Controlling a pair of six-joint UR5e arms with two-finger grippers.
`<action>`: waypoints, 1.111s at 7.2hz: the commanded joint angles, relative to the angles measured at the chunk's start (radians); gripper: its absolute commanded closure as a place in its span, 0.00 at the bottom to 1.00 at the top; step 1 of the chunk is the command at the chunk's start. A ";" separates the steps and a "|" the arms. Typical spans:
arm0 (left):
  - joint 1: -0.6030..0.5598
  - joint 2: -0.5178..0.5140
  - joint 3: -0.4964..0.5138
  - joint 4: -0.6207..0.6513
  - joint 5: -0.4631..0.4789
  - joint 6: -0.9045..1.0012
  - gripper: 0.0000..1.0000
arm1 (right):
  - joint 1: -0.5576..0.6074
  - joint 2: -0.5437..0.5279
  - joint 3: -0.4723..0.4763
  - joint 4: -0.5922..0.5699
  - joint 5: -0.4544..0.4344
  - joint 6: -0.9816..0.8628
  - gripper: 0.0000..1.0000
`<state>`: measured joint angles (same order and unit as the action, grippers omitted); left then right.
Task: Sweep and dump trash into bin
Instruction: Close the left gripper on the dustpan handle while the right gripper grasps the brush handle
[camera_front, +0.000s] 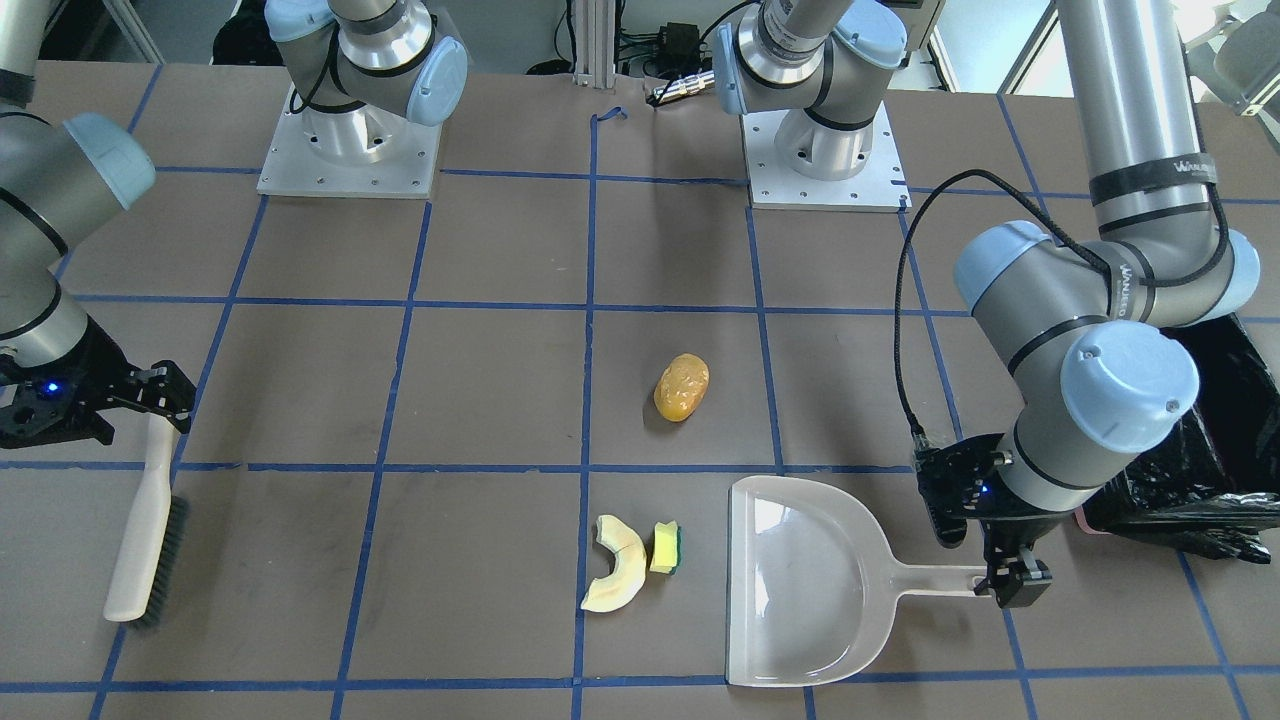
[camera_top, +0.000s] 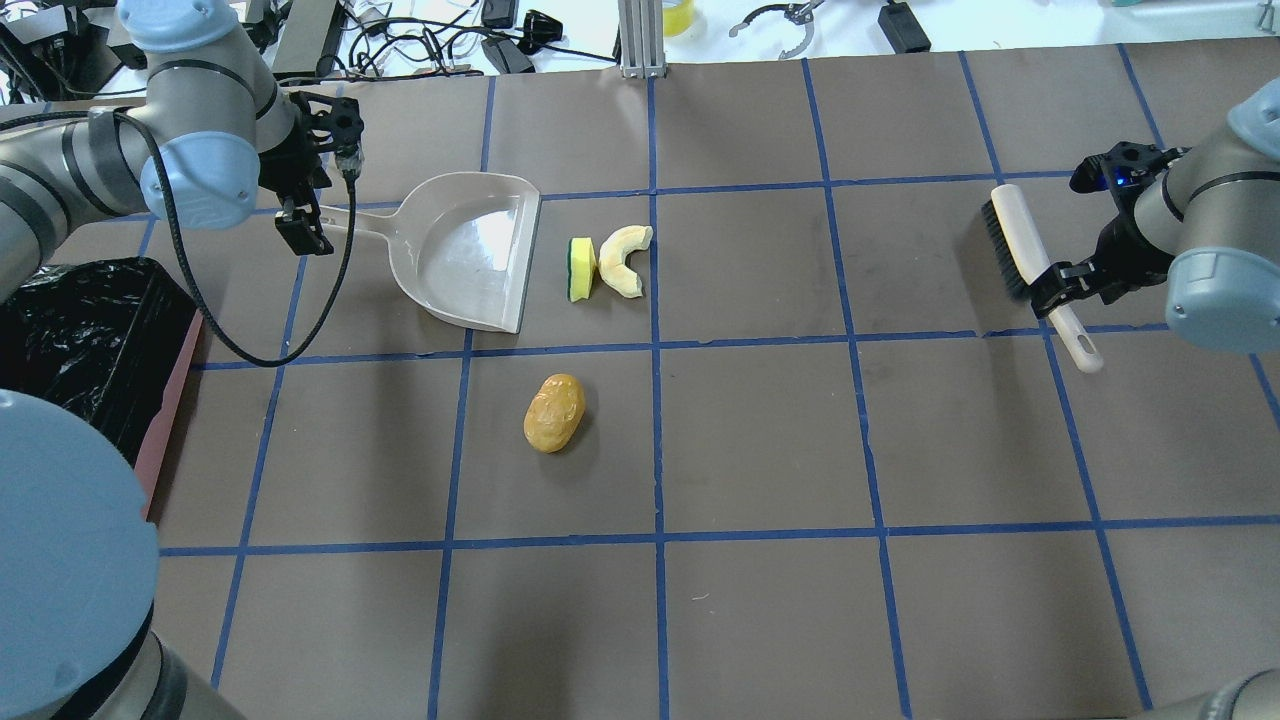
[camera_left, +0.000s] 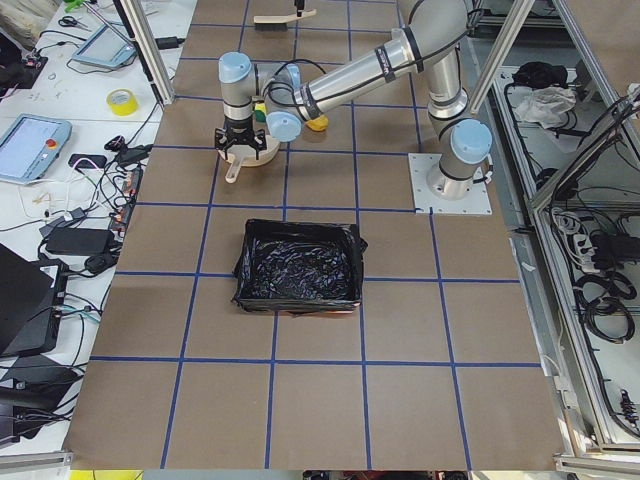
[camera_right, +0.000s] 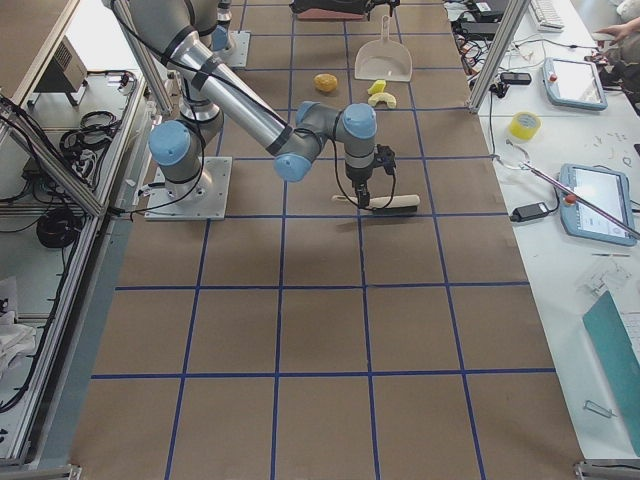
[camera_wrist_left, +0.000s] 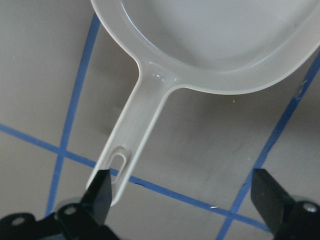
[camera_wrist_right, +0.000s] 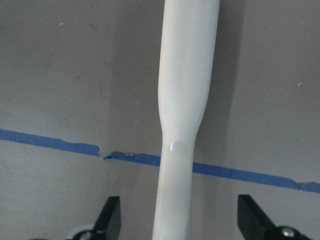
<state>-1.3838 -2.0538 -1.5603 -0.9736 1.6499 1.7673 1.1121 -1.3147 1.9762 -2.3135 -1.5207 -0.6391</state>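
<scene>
The golden-brown potato-like lump lies alone mid-table. The cream crescent slice and the yellow sponge piece with a green side lie together just off the open lip of the white dustpan. My left gripper is open over the end of the dustpan's handle, which lies by one finger. The pink bin with its black bag stands left of the dustpan. My right gripper is open and straddles the handle of the white brush without touching it.
Blue tape lines grid the brown table. Both arm bases stand on the robot's side. The front-facing view shows the bin partly behind the left arm's elbow and the brush lying far from the trash.
</scene>
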 joint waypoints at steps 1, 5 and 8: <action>0.005 -0.052 0.006 0.069 -0.005 0.158 0.00 | -0.011 0.017 0.019 -0.024 0.000 -0.017 0.16; 0.005 -0.071 0.005 0.070 -0.036 0.109 0.00 | -0.011 0.006 0.041 -0.027 0.002 -0.016 0.40; 0.009 -0.080 -0.009 0.131 -0.078 0.077 0.00 | -0.012 -0.007 0.038 -0.027 0.004 -0.013 0.61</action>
<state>-1.3760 -2.1294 -1.5644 -0.8622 1.5788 1.8572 1.1000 -1.3142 2.0156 -2.3412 -1.5183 -0.6537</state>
